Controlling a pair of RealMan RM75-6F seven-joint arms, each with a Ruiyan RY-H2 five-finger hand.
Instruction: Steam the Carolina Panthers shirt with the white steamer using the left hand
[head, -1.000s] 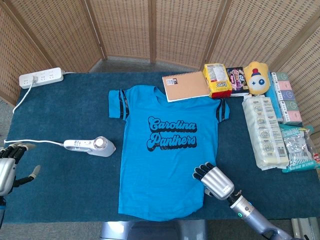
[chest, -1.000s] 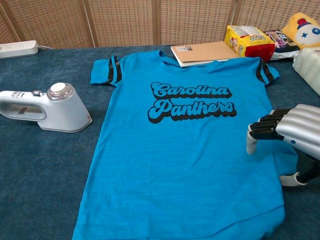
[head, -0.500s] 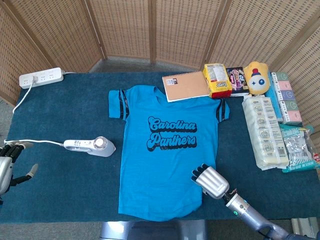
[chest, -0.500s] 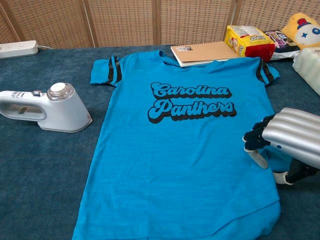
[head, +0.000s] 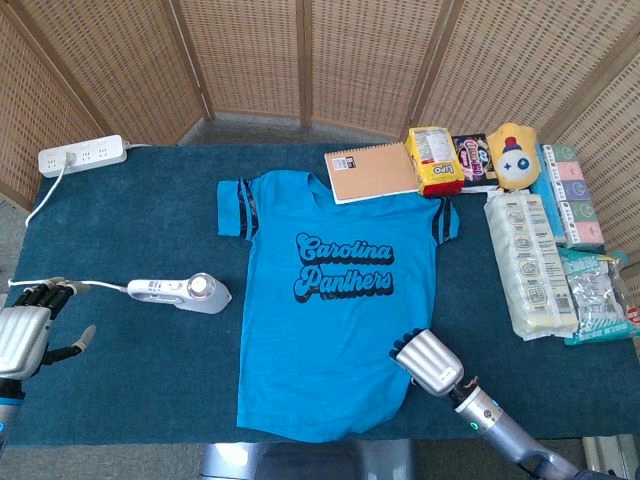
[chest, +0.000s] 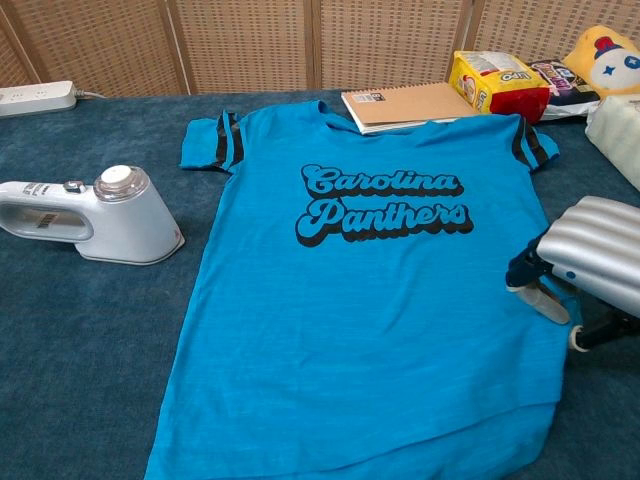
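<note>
Shirt (head: 332, 300) flat mid-table, steamer (head: 180, 291) left of it, untouched.
We judge the shirt soft and quick to bunch, the steamer rigid, best taken by its handle. Our left hand (head: 28, 333), fingers apart and empty, has neared the steamer; right hand (head: 428, 362), curled on the shirt's hem, has edged outward.

High head view, low chest close-up

Bright, even light, sharp, perhaps daylight
</note>
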